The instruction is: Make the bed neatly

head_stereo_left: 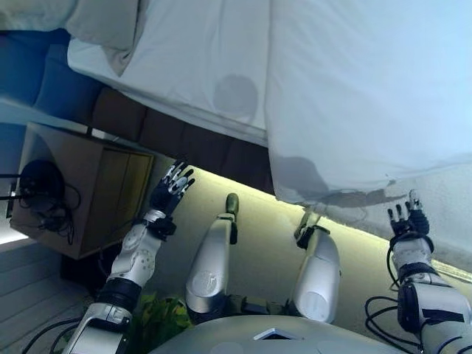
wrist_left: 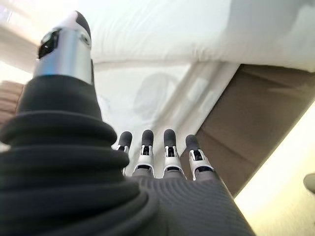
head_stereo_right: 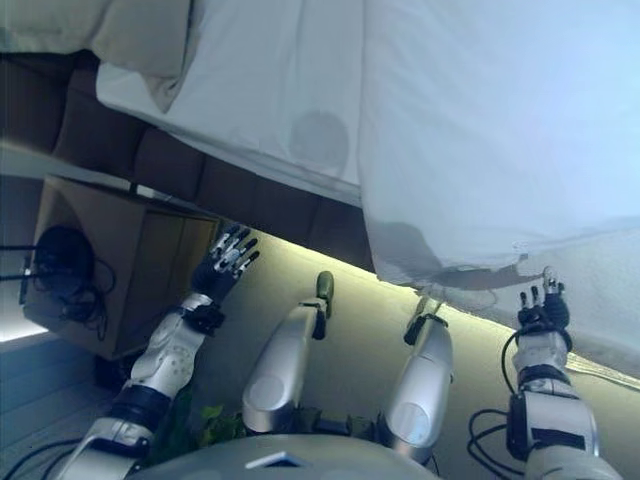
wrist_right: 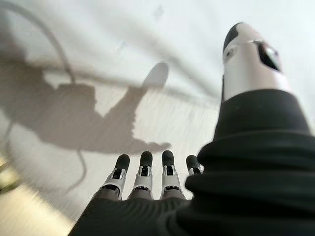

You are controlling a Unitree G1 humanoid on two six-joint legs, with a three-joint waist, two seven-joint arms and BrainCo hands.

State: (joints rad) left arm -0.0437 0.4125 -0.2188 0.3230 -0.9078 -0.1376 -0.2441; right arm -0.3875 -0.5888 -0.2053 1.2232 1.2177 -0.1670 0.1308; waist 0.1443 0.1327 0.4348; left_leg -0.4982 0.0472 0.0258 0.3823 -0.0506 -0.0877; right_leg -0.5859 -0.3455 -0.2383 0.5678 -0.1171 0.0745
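Bedroom floor beside a bed (head_stereo_left: 184,140) with a brown padded base; a wooden nightstand (head_stereo_left: 88,192) stands against that base. The white duvet (head_stereo_left: 369,96) covers only part of the bed, its edge hanging over the side, leaving the sheet (head_stereo_left: 199,66) bare toward the pillow (head_stereo_left: 103,26). Judged early: spreading and smoothing remain. Left hand (head_stereo_left: 171,190) and right hand (head_stereo_left: 409,219) are raised near the bed's side, fingers straight, holding nothing. No containers visible.

The pillow (head_stereo_left: 103,29) and duvet (head_stereo_left: 369,88) run off the frame — nightstand (head_stereo_left: 81,192) not clipped.
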